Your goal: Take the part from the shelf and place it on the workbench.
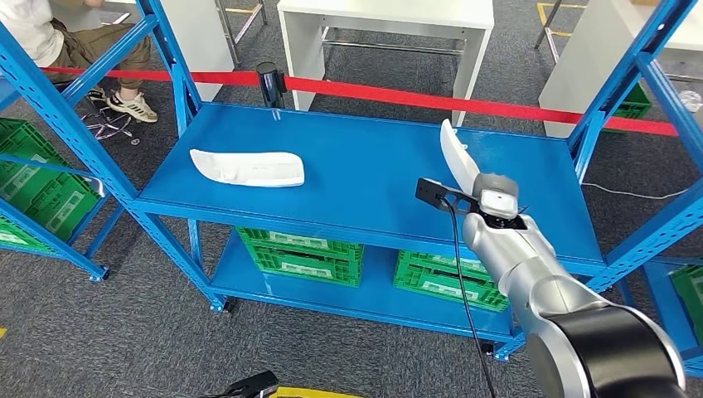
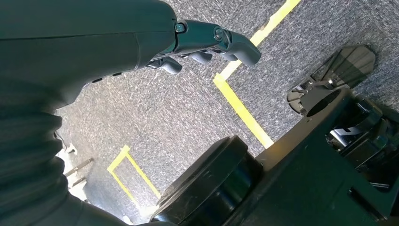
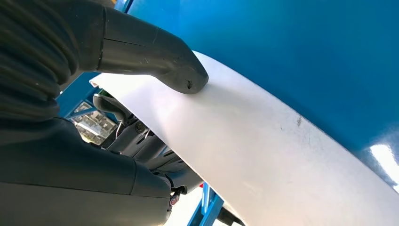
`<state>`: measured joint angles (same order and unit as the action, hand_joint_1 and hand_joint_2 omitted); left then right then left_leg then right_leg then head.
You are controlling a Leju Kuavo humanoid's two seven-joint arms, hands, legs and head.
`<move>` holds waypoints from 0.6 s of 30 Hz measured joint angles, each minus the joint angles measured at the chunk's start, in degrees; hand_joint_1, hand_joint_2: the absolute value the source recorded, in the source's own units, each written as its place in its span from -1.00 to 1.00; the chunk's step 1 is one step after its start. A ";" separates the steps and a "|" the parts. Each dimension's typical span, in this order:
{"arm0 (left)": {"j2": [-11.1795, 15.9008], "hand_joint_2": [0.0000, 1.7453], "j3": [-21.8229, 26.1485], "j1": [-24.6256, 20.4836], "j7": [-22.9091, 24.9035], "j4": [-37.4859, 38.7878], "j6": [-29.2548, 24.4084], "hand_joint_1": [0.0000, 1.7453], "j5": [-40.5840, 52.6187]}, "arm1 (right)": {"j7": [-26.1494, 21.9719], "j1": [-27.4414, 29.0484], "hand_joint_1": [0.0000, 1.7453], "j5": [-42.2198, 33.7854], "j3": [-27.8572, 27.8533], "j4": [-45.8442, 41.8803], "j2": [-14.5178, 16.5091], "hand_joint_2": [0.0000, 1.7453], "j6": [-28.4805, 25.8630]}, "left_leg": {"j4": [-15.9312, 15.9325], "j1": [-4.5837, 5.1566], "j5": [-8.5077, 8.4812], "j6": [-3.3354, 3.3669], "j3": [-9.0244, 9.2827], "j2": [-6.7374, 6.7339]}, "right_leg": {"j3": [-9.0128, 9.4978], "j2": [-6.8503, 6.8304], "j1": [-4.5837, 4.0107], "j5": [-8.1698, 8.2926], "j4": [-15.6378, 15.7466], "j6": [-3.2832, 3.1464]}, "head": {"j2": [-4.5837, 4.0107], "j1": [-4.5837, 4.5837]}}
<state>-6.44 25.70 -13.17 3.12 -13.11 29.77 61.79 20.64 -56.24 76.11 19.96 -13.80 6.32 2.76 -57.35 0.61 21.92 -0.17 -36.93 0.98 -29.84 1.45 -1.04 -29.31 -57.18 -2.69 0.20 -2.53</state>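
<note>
Blue steel shelf rack (image 1: 365, 166), seen from the head view: its broad flat upper deck carries the task's things, and green slatted plastic crates (image 1: 303, 253) stand on the lower deck. Behind the rack runs a red barrier tape (image 1: 497, 106), and beyond it stands a white desk (image 1: 385, 12), possibly the workbench named in the task, though that cannot be told from here.

Silver right arm (image 1: 530, 265), reaching over the deck's right half. Its right hand (image 1: 489, 199) holds a long, curved white plastic part (image 1: 458, 157), which stands tilted up off the deck, apart from the blue surface. In the right wrist view the thick grey thumb (image 3: 181, 75) presses on the part's broad white face (image 3: 263, 155) with darker fingers curled beneath, so the grip is closed on the part.

A second, similar white curved part (image 1: 249, 168) lies flat on the deck's left half, well apart from the held one.

Left hand (image 2: 207, 44), in the left wrist view: hanging over grey carpet with yellow floor lines, fingers loosely curled, holding nothing.

Step in hand, as judged: the pick is made and the lift begun. The next move calls for drawing the part clear of the rack's blue uprights and turning toward the workbench, keeping the grip firm on a smooth, long piece.
</note>
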 joint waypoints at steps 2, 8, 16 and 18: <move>-0.02 1.00 0.00 0.04 0.26 0.00 0.00 -1.00 0.15 | -0.51 -0.03 1.00 -0.21 -0.14 -0.02 0.00 1.00 -0.84 | 0.00 0.00 0.00 0.00 0.00 0.00 | 0.00 0.00 0.00 0.00 0.00 0.00 | 0.00 -0.01; -0.05 1.00 0.00 0.11 0.55 0.02 0.00 -1.00 0.43 | -4.08 -0.54 1.00 -0.84 -0.56 -0.41 0.02 1.00 -5.92 | 0.00 0.00 0.00 0.00 -0.02 0.01 | -0.01 0.00 -0.01 0.00 -0.02 0.00 | 0.00 0.00; -0.06 1.00 0.00 0.12 0.54 0.02 0.00 -1.00 0.42 | -11.86 -2.35 1.00 -2.78 -1.28 -2.18 1.38 1.00 -15.60 | 0.00 0.01 0.00 -0.01 -0.02 0.01 | -0.03 -0.01 -0.01 0.00 -0.06 0.00 | 0.00 0.00; -0.08 1.00 0.00 0.13 0.47 0.02 0.00 -1.00 0.41 | -13.89 -2.60 1.00 -3.33 -1.31 -2.62 1.88 1.00 -17.98 | 0.00 0.01 -0.01 -0.01 -0.02 0.01 | -0.04 -0.01 -0.01 -0.01 -0.06 -0.01 | 0.00 0.00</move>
<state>-6.52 25.70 -13.04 3.59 -13.09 29.77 62.20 6.75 -58.85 72.77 18.65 -16.42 8.20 -15.23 -57.35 0.61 21.91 -0.18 -36.96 0.99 -29.88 1.44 -1.05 -29.32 -57.24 -2.70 0.20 -2.53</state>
